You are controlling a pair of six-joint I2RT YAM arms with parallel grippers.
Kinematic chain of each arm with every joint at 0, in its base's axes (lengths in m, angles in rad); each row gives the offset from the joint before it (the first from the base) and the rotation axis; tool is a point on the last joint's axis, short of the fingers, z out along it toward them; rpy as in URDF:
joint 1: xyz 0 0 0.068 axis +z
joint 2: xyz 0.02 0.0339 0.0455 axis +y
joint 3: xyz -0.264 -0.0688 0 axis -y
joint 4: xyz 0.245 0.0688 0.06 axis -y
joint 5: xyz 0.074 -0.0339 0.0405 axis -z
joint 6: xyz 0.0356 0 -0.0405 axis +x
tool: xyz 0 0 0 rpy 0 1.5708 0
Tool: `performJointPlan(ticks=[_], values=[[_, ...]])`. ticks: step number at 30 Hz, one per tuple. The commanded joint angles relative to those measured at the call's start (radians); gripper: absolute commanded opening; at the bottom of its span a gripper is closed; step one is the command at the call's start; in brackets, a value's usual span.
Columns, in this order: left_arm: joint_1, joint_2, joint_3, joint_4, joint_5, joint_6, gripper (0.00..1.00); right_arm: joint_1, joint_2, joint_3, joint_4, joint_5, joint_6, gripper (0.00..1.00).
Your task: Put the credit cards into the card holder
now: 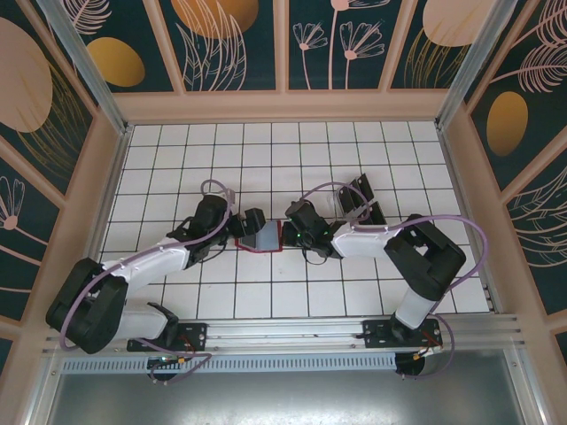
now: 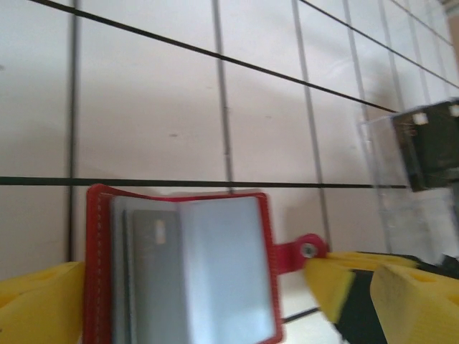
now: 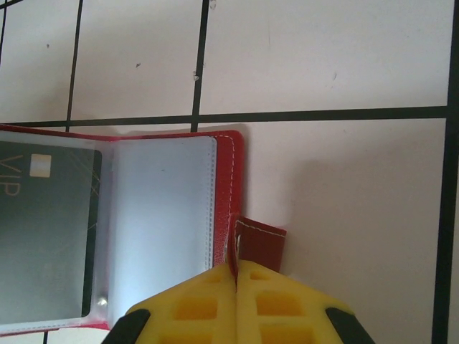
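The white tiled desk [image 1: 177, 159] is the floor of a walled booth. The left arm [image 1: 151, 261] reaches in from 7 o'clock and the right arm [image 1: 390, 243] from 5 o'clock, and they meet near the desk's middle. The left hand [image 1: 254, 226] sits at the 9 o'clock side of the holder [image 1: 261, 237]. Its yellow fingers [image 2: 36, 301] are spread wide apart, and its wrist view looks down on the holder between them; whether they touch it I cannot tell. The right hand [image 3: 237, 279] comes at the holder from 3 o'clock in the top view. Its fingers are pressed together, with the tips at the holder's edge. A clear rack [image 1: 363, 202] stands at 2 o'clock from the holder, apart from it and close to the right arm, with dark cards [image 2: 434, 147] upright in it. The red holder lies open and flat between the two hands, its clear sleeves facing up. In the right wrist view a dark card [image 3: 46, 236] marked VIP sits in the sleeve at 9 o'clock, beside a pale clear sleeve. A red tab [image 3: 259, 247] with white stitching sticks out from the holder's 3 o'clock edge there and runs under the right hand's fingers. Whether it is pinched or only pressed down I cannot tell.
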Motion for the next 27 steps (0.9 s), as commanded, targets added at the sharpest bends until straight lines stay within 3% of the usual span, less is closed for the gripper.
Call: performJointPlan(ticks=[1, 4, 7, 10, 16, 27], values=[[-0.06, 0.047, 0.054, 0.082, 0.048, -0.066, 0.99, -0.003, 0.008, -0.002, 0.014, -0.007, 0.01, 0.0], [-0.106, 0.106, 0.067, 0.131, 0.045, -0.096, 0.98, -0.017, -0.029, -0.022, 0.007, 0.006, 0.02, 0.03], [-0.128, 0.155, 0.062, 0.184, 0.046, -0.132, 0.99, -0.031, -0.094, -0.05, -0.011, 0.026, 0.03, 0.22], [-0.141, 0.187, 0.058, 0.216, 0.039, -0.15, 0.98, -0.043, -0.168, -0.078, -0.04, 0.047, 0.04, 0.29], [-0.146, 0.185, 0.043, 0.233, 0.003, -0.164, 0.99, -0.061, -0.294, -0.127, -0.076, 0.073, 0.069, 0.3], [-0.144, 0.022, 0.141, -0.057, -0.229, -0.038, 0.99, 0.012, -0.324, -0.072, -0.037, 0.012, 0.083, 0.2]])
